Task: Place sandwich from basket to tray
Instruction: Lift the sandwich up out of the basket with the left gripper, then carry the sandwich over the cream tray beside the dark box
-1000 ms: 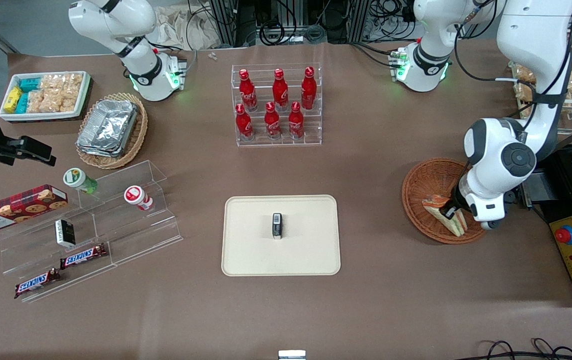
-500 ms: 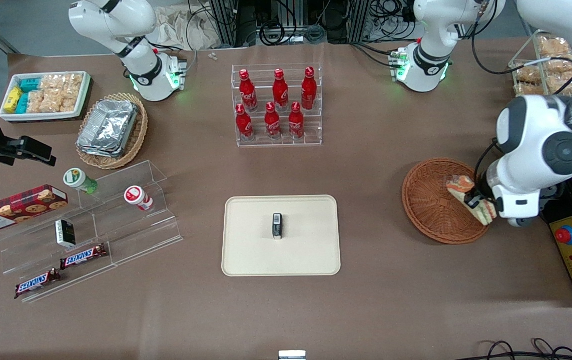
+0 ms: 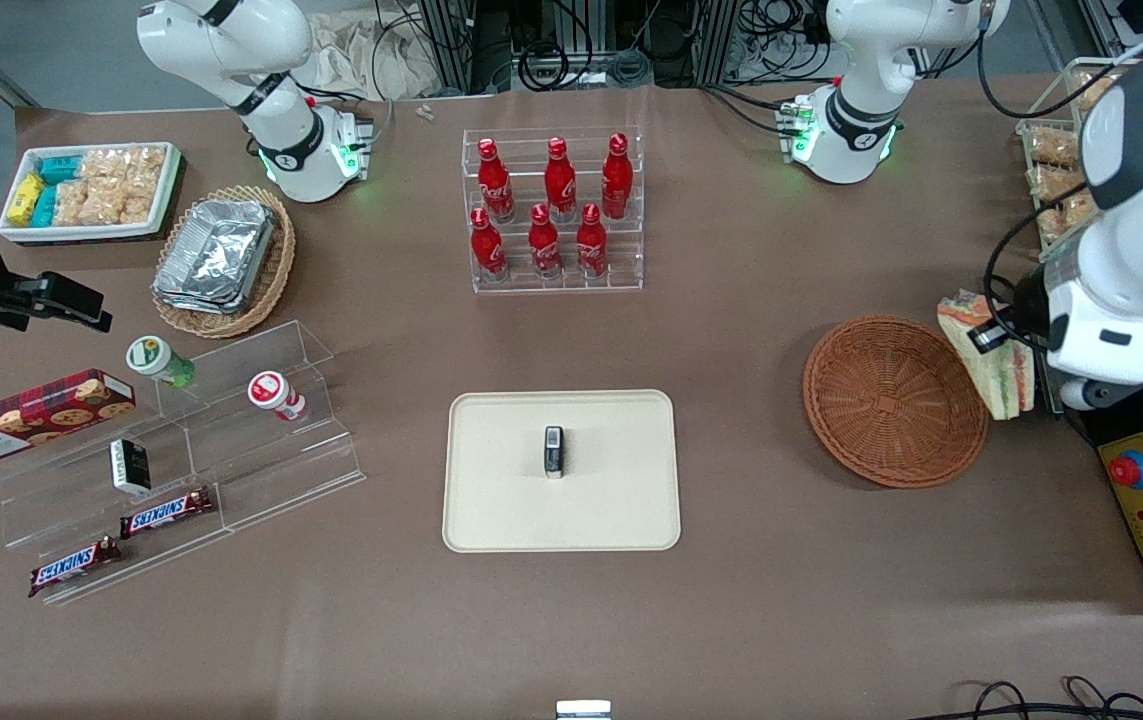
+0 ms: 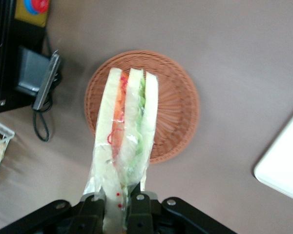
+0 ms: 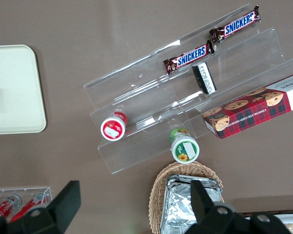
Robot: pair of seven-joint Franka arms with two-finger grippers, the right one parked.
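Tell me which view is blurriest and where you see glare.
Left wrist view: the sandwich in the end effector is soft-edged, the basket hazy. Front view: sharp, glare on the foil containers. Right wrist view: highlights on the clear acrylic shelf.

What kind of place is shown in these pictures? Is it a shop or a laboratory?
Probably a robot lab staged as a snack shop: red bottles on an acrylic rack, Snickers bars on clear steps, cables nearby. The gripper holds the sandwich raised above the basket.

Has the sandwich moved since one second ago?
Yes. The sandwich, held in the gripper, has left the basket and now hangs above its rim.
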